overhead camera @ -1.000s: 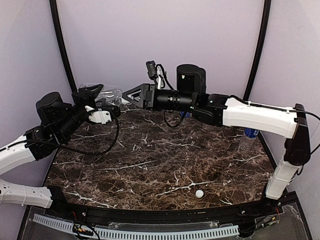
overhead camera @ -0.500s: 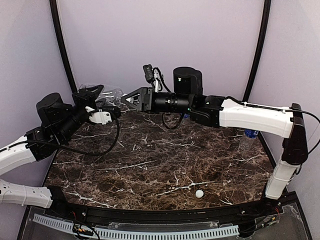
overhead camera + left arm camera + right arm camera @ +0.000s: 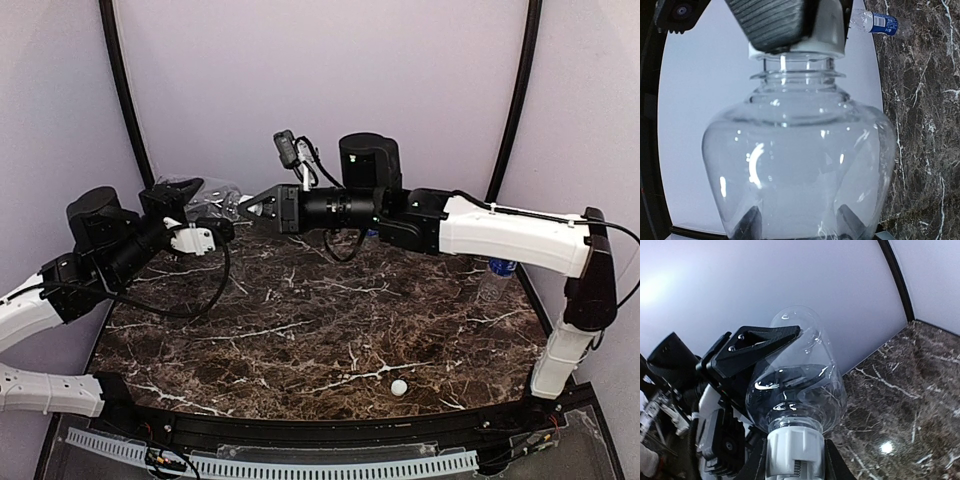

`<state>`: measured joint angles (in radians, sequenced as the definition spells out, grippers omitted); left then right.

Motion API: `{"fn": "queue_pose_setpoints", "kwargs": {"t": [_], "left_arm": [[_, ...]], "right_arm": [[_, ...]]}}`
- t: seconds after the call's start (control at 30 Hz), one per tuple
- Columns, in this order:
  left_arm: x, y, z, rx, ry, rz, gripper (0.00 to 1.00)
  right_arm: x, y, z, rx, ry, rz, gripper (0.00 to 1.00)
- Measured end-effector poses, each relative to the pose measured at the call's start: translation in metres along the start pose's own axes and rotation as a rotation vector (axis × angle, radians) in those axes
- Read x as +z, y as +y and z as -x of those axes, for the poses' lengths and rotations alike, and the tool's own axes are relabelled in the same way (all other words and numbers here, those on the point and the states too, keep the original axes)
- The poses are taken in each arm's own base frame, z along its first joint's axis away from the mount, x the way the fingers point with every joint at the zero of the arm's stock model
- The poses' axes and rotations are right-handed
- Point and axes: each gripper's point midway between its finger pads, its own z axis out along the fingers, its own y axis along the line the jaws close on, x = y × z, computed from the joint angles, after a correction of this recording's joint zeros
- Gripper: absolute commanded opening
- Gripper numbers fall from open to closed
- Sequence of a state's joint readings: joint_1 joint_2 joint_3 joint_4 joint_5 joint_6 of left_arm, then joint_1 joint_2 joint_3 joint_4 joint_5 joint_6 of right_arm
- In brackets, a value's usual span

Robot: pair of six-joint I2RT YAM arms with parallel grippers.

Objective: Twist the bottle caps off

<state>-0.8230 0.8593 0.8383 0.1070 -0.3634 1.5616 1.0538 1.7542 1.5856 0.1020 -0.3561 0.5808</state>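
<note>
My left gripper [image 3: 192, 203] is shut on a plain clear bottle [image 3: 220, 197] and holds it in the air above the table's back left. In the left wrist view the bottle [image 3: 797, 165] fills the frame, with my left gripper [image 3: 796, 224] round its body. My right gripper [image 3: 252, 207] is shut on its white cap [image 3: 810, 47]. In the right wrist view the cap [image 3: 795, 447] sits between my right gripper [image 3: 795, 456], with the bottle [image 3: 797, 375] beyond it. A loose white cap [image 3: 399, 387] lies near the front edge.
A blue-labelled bottle [image 3: 496, 277] stands at the table's right edge. Another blue-labelled bottle [image 3: 875, 21] stands at the back by the wall. The curved purple backdrop [image 3: 330, 80] is close behind both grippers. The dark marble table [image 3: 320, 320] stretches below.
Both grippers have barely moved with the bottle held between them. The right wrist appears turned on the cap. The loose cap has not moved.
</note>
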Motion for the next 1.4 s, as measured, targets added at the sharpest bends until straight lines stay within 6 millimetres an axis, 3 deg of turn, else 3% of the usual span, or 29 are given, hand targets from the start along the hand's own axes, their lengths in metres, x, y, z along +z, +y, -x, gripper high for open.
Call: {"fn": "queue_pose_setpoints", "kwargs": {"t": [0.2, 0.37, 0.77, 0.9, 1.03, 1.07, 1.17, 1.23, 1.4], "left_arm": [[-0.018, -0.010, 0.003, -0.095, -0.048, -0.167, 0.46], [-0.032, -0.030, 0.012, -0.182, -0.095, -0.322, 0.45], [-0.073, -0.087, 0.048, -0.310, -0.261, -0.711, 0.47], [-0.081, -0.092, 0.052, -0.316, -0.282, -0.765, 0.47], [-0.082, -0.096, 0.054, -0.314, -0.287, -0.785, 0.47], [-0.081, -0.096, 0.054, -0.314, -0.287, -0.787, 0.47], [-0.081, -0.096, 0.053, -0.313, -0.284, -0.783, 0.47], [-0.079, -0.093, 0.054, -0.315, -0.286, -0.769, 0.48], [-0.068, -0.082, 0.052, -0.316, -0.267, -0.701, 0.47]], "right_arm": [[0.005, 0.017, -0.015, -0.422, 0.040, -0.088, 0.00], [0.003, 0.025, -0.032, -0.775, 0.102, -0.171, 0.00], [-0.011, 0.046, -0.098, -1.713, 0.271, -0.218, 0.00], [-0.011, 0.050, -0.108, -1.987, 0.311, -0.248, 0.00], [-0.012, 0.049, -0.110, -2.150, 0.342, -0.261, 0.00], [-0.012, 0.048, -0.110, -2.173, 0.347, -0.264, 0.04], [-0.012, 0.048, -0.108, -2.199, 0.326, -0.287, 0.59], [-0.013, 0.048, -0.108, -2.179, 0.294, -0.304, 0.78], [-0.024, 0.054, -0.085, -1.997, 0.182, -0.353, 0.91]]}}
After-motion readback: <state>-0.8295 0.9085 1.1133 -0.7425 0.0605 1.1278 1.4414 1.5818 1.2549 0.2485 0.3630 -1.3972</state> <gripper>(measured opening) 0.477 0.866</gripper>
